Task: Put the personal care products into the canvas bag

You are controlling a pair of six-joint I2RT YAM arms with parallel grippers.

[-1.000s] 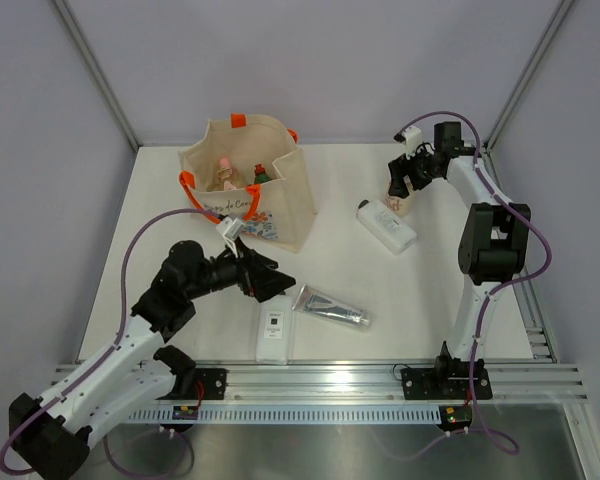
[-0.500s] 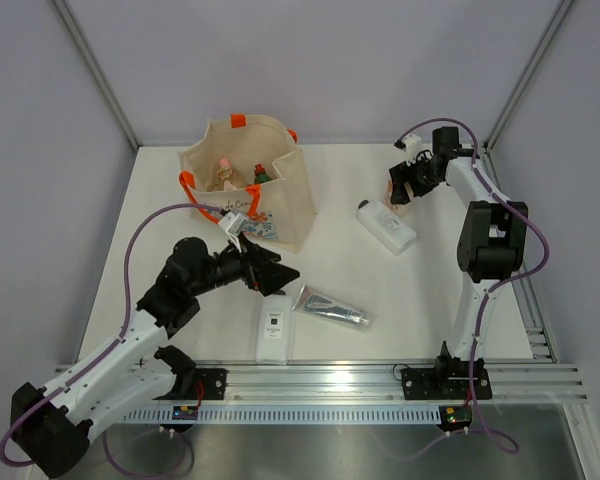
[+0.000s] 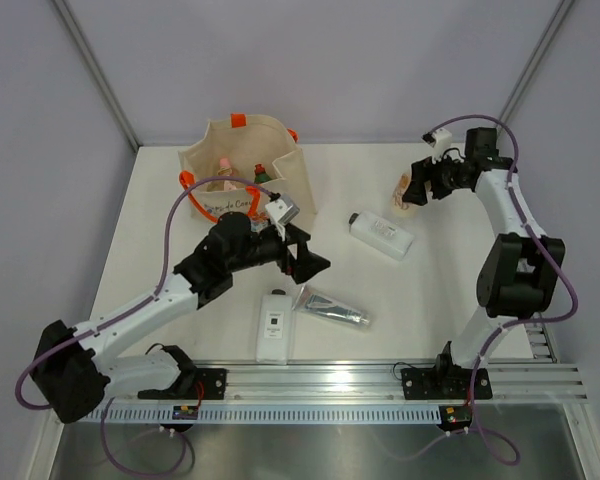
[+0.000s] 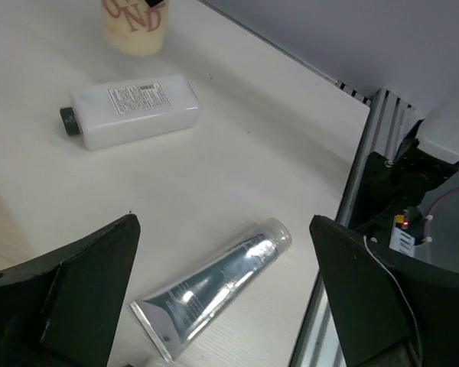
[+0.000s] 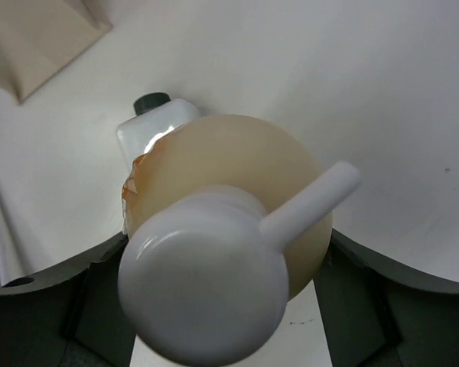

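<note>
The beige bottle (image 5: pixel 214 164), round and smooth under a white pump head, is being pinched by the right gripper (image 3: pixel 414 188) at the far right of the table (image 3: pixel 430 290), well apart from the slouching cream canvas bag (image 3: pixel 292 200). The left gripper (image 3: pixel 308 262) is hovering with its fingers spread wide above the glossy, flattened silver tube (image 4: pixel 214 287), with a flat white bottle (image 4: pixel 134 113) lying beyond it.

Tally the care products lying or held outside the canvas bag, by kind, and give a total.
white bottles: 2
silver tube: 1
beige pump bottle: 1
Total: 4
</note>
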